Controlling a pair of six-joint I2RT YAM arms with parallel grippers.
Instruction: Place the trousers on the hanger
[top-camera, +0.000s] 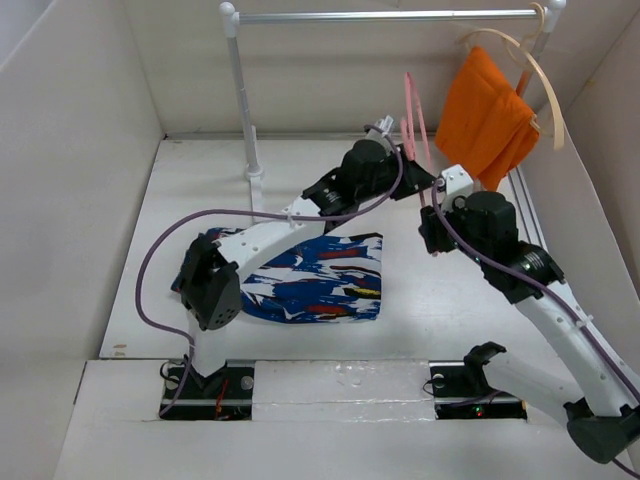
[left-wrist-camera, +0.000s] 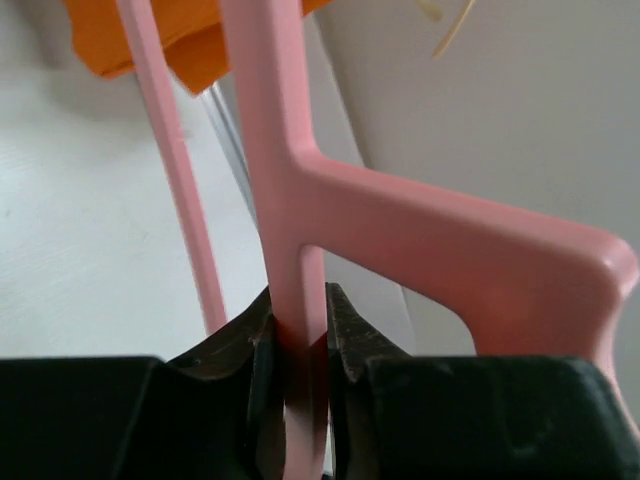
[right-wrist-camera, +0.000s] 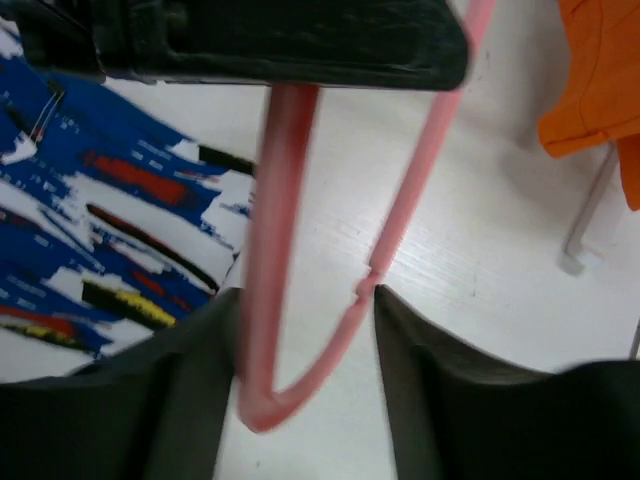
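Note:
The pink hanger (top-camera: 410, 110) stands upright above the table's far middle. My left gripper (top-camera: 418, 172) is shut on one of its thin bars; the left wrist view shows the jaws (left-wrist-camera: 300, 330) pinching the bar, with the hanger (left-wrist-camera: 420, 220) branching up and to the right. My right gripper (top-camera: 430, 228) is open, and the hanger's lower rounded end (right-wrist-camera: 400, 220) hangs between its fingers (right-wrist-camera: 305, 295), close to both. The trousers (top-camera: 320, 280) lie folded flat on the table near the left arm. They also show in the right wrist view (right-wrist-camera: 100, 230).
A plain orange cloth (top-camera: 485, 115) hangs on a cream hanger (top-camera: 545, 85) from the rail (top-camera: 390, 15) at the back right. The rail's white post (top-camera: 243, 100) stands at the back left. White walls enclose the table.

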